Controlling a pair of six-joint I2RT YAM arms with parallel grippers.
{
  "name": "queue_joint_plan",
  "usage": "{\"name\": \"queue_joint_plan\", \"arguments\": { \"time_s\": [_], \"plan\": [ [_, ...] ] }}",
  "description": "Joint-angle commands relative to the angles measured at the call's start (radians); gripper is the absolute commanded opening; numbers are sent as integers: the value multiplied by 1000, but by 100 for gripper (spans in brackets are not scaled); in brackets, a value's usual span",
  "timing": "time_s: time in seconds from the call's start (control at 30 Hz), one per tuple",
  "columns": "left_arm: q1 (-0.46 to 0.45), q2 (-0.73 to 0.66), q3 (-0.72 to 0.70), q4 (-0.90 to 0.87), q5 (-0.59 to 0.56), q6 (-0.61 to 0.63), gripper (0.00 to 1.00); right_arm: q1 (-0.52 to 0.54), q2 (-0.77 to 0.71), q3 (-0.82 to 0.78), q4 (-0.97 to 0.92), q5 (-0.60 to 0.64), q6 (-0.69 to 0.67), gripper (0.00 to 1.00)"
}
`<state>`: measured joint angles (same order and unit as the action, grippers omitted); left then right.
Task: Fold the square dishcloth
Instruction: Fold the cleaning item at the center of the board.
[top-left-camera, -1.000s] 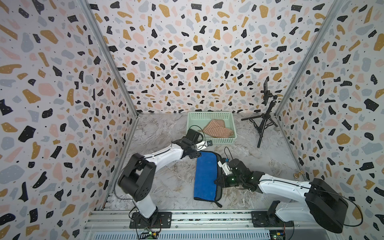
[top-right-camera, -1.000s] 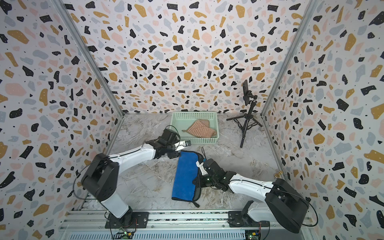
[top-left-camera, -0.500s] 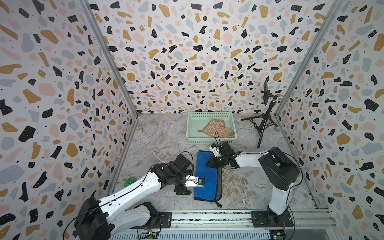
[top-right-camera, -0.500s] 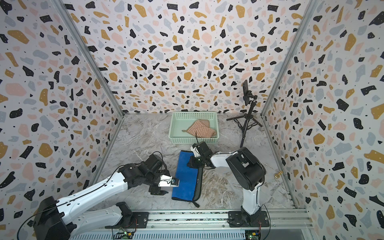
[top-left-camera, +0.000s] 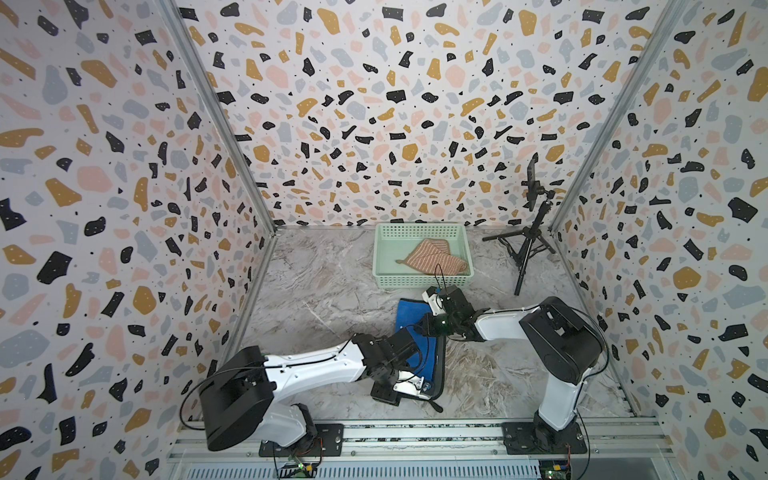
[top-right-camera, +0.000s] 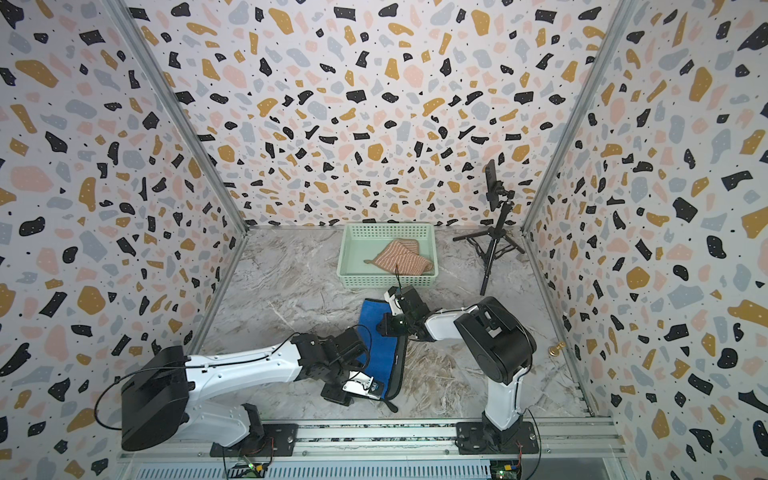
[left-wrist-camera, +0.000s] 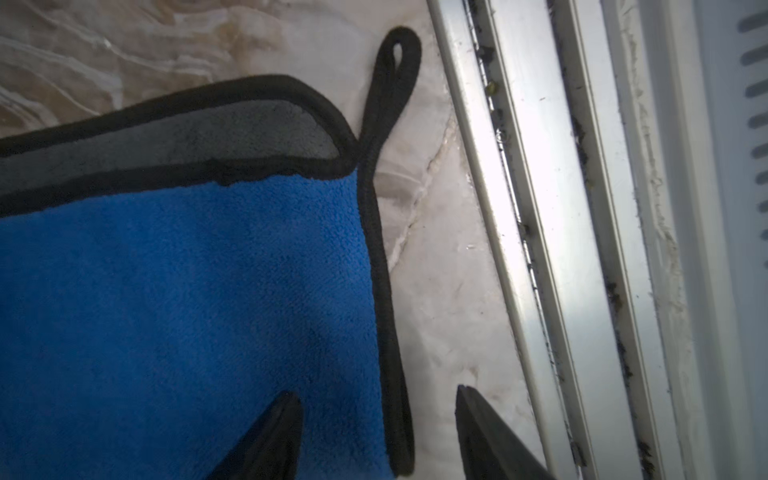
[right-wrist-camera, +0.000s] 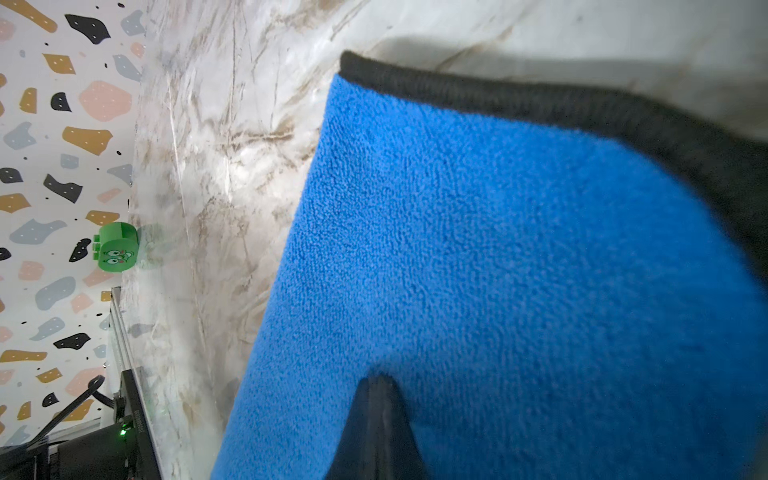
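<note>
The blue dishcloth with a black hem lies folded in half into a long strip on the marble table. My left gripper is at the cloth's near end. Its jaws stand open astride the near black hem, one finger over the blue pile, the other over bare table. A black hanging loop sticks out at the near corner, where a grey underlayer shows. My right gripper is shut, its tip resting on the blue cloth near the far hem.
A pale green basket holding a striped pink cloth stands just behind the dishcloth. A phone tripod is at the back right. A green toy sits by the left wall. The aluminium rail runs close along the cloth's near end.
The left arm swung from the cloth's far end to its near end, and its jaws have narrowed. The right arm went from the near side to the far end, staying shut.
</note>
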<state>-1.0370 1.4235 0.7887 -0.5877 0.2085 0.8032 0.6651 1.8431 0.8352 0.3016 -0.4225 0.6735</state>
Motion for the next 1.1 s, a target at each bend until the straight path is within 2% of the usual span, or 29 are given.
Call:
{"name": "queue_joint_plan", "arguments": {
  "time_s": [0.0,0.37,0.47,0.73,0.9,1.07],
  "plan": [
    [-16,53,29,75,-69,-16,61,-5,1,-47,-82,65,-14,0],
    [-50,165,14,120,-175,-12,56,-7,-11,-64,-53,71,-17,0],
    [-70,175,2,134,-223,-9,45,-7,-19,-63,-63,84,-28,0],
    [-92,97,-11,65,-275,-9,0,-6,-76,-73,-55,72,-48,0],
    [-93,10,14,-22,-250,-39,0,17,-154,-75,-81,54,-54,0],
    [-92,-78,32,-108,-220,-46,0,108,-222,-70,-145,64,-56,0]
  ]
}}
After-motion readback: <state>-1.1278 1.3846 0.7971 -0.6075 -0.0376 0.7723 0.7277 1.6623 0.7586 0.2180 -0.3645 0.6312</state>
